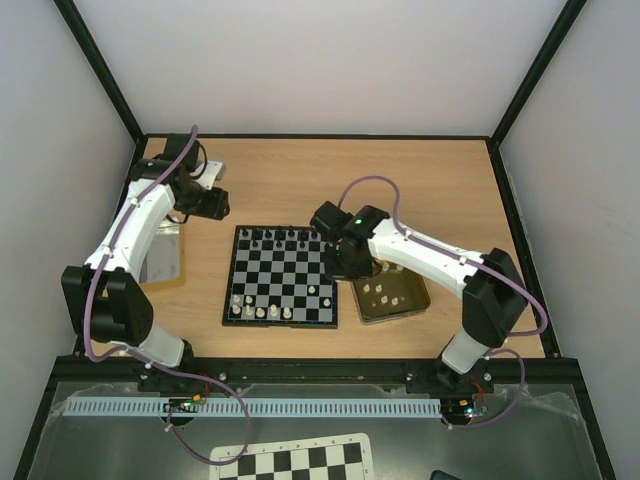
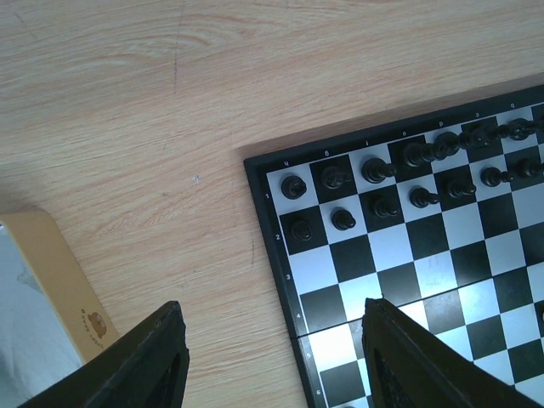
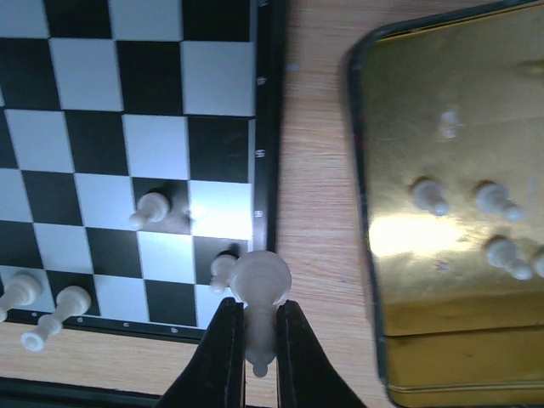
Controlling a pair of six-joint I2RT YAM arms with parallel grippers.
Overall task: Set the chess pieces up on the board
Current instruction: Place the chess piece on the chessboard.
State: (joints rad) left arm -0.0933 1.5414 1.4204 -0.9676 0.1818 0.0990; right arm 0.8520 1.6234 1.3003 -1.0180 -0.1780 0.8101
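Clasping cream-white piece point(image 3: 260, 279): right pincer point(image 3: 257, 313)

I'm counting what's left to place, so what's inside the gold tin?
Loose cream-white pieces lie on the floor of the gold tin, at least four. The right arm covers its far corner in the top view, so more could be hidden there.

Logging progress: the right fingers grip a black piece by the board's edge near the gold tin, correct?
No: the right wrist view shows the piece in the right fingers is cream-white, not black; the rest holds.
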